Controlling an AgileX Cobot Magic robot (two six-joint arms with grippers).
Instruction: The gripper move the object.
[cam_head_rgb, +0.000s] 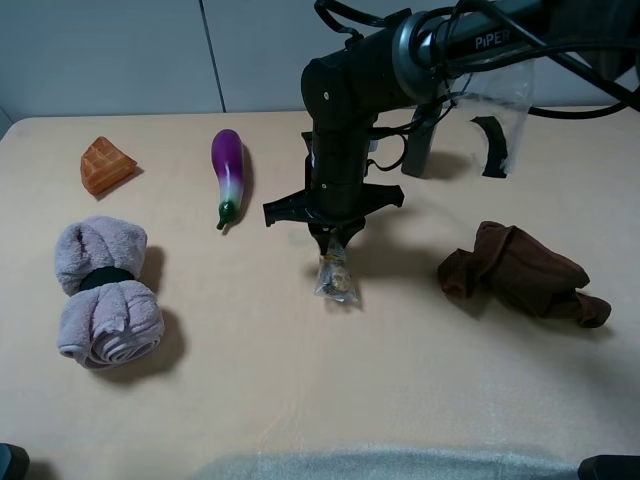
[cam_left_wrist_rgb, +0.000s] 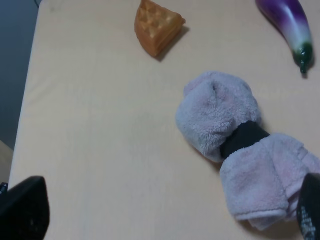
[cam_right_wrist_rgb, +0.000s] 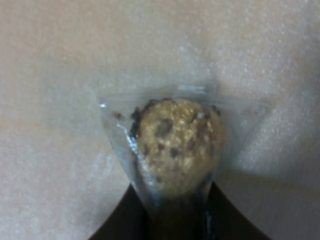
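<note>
A small clear plastic bag holding a brown speckled cookie (cam_head_rgb: 335, 279) hangs near the table's middle. My right gripper (cam_head_rgb: 333, 240) points straight down and is shut on the bag's top. In the right wrist view the cookie (cam_right_wrist_rgb: 175, 145) fills the bag just beyond the dark fingertips (cam_right_wrist_rgb: 135, 220) of the gripper (cam_right_wrist_rgb: 175, 222). I cannot tell whether the bag's lower end touches the table. My left gripper (cam_left_wrist_rgb: 165, 215) is open and empty. Its fingers (cam_left_wrist_rgb: 22, 210) stand wide apart, short of a rolled pink towel (cam_left_wrist_rgb: 240, 150).
The pink towel roll with a black band (cam_head_rgb: 105, 290) lies at the left. An orange waffle wedge (cam_head_rgb: 105, 165) and a purple eggplant (cam_head_rgb: 229, 172) lie behind it. A crumpled brown cloth (cam_head_rgb: 520, 272) lies at the right. A clear plastic piece (cam_head_rgb: 495, 115) hangs from my right arm at the back right.
</note>
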